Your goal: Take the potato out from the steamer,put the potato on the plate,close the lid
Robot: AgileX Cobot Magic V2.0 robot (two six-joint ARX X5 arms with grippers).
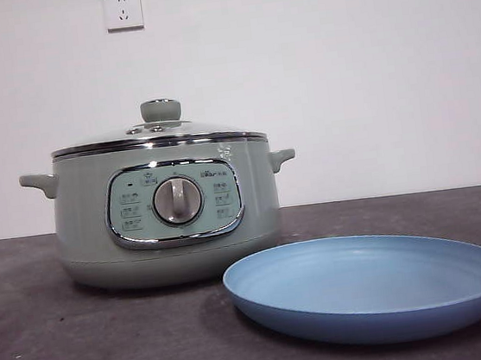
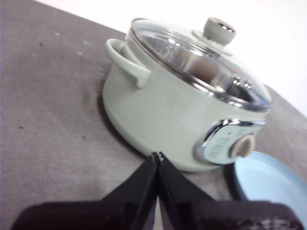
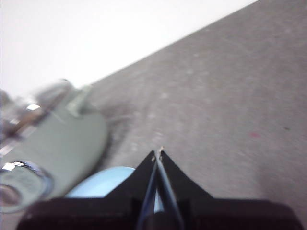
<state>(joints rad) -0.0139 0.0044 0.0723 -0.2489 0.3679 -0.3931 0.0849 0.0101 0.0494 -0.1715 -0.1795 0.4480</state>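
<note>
From the front, the sage-green steamer (image 1: 168, 212) stands on the dark table (image 1: 50, 341) with its glass lid (image 1: 158, 130) on, the blue plate (image 1: 370, 285) just beside it, under a white wall with sockets (image 1: 123, 10). The left wrist view shows the left gripper (image 2: 157, 155) pressed closed and empty, near the steamer, a brownish potato (image 2: 204, 67) dim through the glass. The right gripper (image 3: 157, 152) (blurred view) is likewise closed, above the table.

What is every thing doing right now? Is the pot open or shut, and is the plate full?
steamer: upright on the table, closed.
lid: sitting on the steamer, knob up.
potato: inside the steamer, dimly seen through the glass.
plate: empty, in front of the steamer, flat on the table.
left gripper: shut, holding nothing, beside the steamer.
right gripper: shut, holding nothing, over the table.
</note>
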